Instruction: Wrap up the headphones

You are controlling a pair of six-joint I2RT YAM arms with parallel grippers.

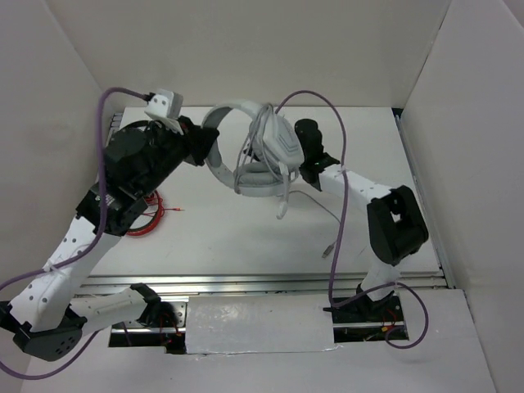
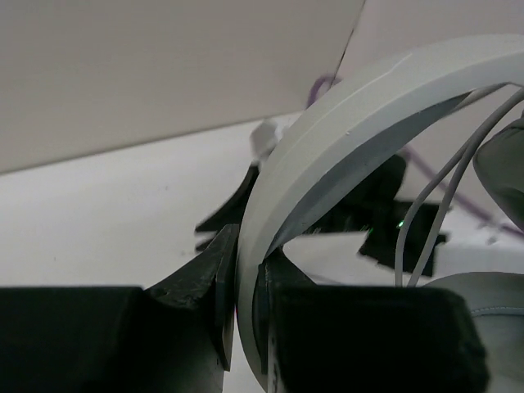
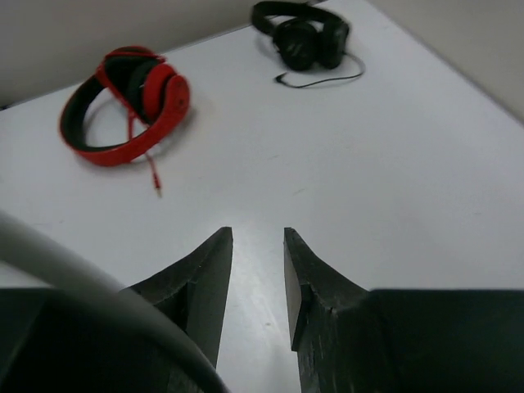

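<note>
The light grey headphones (image 1: pixel 266 147) hang above the table's middle, headband (image 1: pixel 214 135) to the left and earcups to the right. My left gripper (image 1: pixel 196 149) is shut on the headband (image 2: pixel 368 98), which runs edge-on between its fingers (image 2: pixel 214 274). Thin grey cable (image 1: pixel 246 160) loops over the earcups; a strand trails down to the plug (image 1: pixel 327 250) on the table. Two cable strands (image 2: pixel 438 205) cross the left wrist view. My right gripper (image 1: pixel 304 141) sits just right of the earcups, partly hidden by them. Its jaws (image 3: pixel 256 237) stand open with only bare table between them.
Red headphones (image 3: pixel 123 102) and small black headphones (image 3: pixel 303 37) lie on the white table beyond the right gripper. From above the red pair (image 1: pixel 151 217) shows under the left arm. White walls enclose three sides. A blurred grey curve (image 3: pixel 74 270) crosses the right wrist view's lower left.
</note>
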